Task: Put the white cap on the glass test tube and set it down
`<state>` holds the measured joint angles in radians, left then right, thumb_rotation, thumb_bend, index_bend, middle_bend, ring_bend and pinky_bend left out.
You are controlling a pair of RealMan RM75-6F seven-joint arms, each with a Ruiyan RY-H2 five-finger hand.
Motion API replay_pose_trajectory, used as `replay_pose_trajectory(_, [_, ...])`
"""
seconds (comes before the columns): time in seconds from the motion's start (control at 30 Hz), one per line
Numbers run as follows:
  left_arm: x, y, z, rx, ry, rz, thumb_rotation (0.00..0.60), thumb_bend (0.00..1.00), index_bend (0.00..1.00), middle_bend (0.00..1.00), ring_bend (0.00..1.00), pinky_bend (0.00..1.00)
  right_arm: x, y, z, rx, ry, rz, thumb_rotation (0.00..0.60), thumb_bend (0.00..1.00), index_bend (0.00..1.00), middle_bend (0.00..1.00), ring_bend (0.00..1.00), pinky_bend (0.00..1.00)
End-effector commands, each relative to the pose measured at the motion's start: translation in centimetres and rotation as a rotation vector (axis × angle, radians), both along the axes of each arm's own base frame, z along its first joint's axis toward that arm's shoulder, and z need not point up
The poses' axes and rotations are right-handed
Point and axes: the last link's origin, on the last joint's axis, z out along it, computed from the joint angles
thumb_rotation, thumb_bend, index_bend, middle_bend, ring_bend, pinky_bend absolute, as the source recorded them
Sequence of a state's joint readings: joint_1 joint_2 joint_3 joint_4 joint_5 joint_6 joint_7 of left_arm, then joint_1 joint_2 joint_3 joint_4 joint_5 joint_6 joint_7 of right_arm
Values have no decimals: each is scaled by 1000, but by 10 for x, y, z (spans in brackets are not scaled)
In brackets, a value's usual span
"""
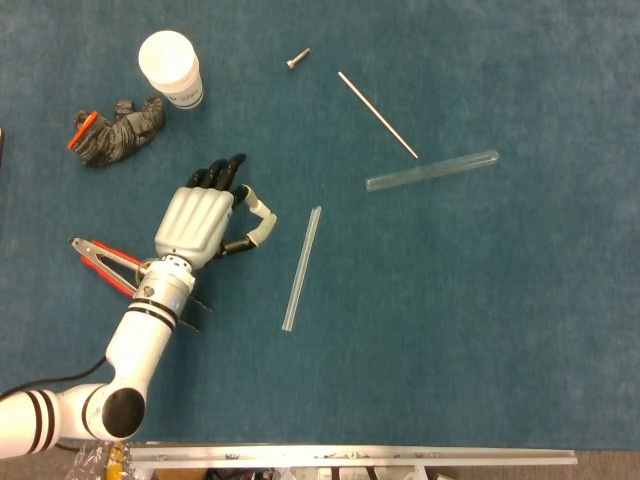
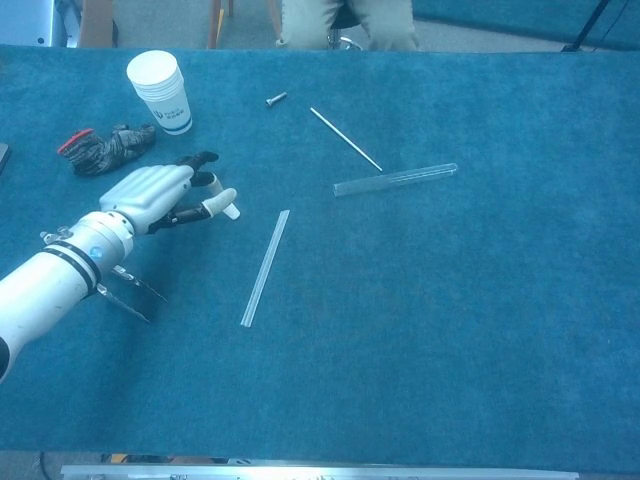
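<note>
The left hand [image 1: 198, 217] pinches the white cap [image 2: 232, 211] in its fingers. The glass test tube [image 1: 432, 170] lies well apart to the right on the bench, long axis nearly left-right, open end facing the hand.

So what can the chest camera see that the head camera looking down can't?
Only the chest view shows chair legs and a seated person's legs beyond the table's far edge. Both views show the table's metal front rail. Both show the left robot hand, paper cup, test tube, metal rod, screw and glove.
</note>
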<state>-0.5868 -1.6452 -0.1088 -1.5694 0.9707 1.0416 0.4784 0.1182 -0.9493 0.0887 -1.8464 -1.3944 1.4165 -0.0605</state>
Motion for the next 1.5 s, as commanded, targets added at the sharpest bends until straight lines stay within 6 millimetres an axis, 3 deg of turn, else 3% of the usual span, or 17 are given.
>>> replay_pose_trajectory(0.03, [1, -1, 0, 1, -1, 0, 0, 246, 326, 0, 0, 16, 0, 1, 1, -2, -1, 2, 600, 301, 264, 202, 41, 221])
replay_pose_trajectory(0.57, [12, -5, 1, 9, -12, -15, 0, 246, 326, 0, 0, 16, -5, 5, 4, -7, -19, -1, 600, 301, 264, 202, 42, 221])
replay_pose_trajectory(0.8, [13, -5, 14, 47, -11, -43, 0, 246, 313, 0, 0, 16, -3, 5, 4, -5, -25, 6, 600, 301, 264, 202, 42, 221])
replay_pose_trajectory(0.87, [14, -5, 19, 62, -25, -51, 54, 246, 304, 0, 0, 17, -3, 6, 3, -3, -25, 6, 600, 301, 264, 202, 42, 221])
replay_pose_trajectory(0.97, [12, -5, 25, 65, -44, -56, 311, 246, 293, 0, 0, 16, -3, 5, 2, -2, -24, 6, 600, 301, 264, 202, 41, 220])
replay_pose_trajectory(1.1, [11, -4, 29, 38, -54, -58, 565, 246, 291, 0, 0, 16, -1, 5, 1, -1, -23, 10, 600, 301, 264, 202, 41, 221])
replay_pose_trajectory(1.17, [11, -3, 30, 14, -60, -50, 600, 246, 286, 0, 0, 16, 0, 5, 0, 1, -22, 12, 600, 301, 264, 202, 42, 221])
replay_pose_trajectory(1.5, [22, 4, 18, -3, -25, -102, 600, 246, 333, 0, 0, 16, 2, 5, -3, 13, -17, 14, 600, 301, 264, 202, 42, 221])
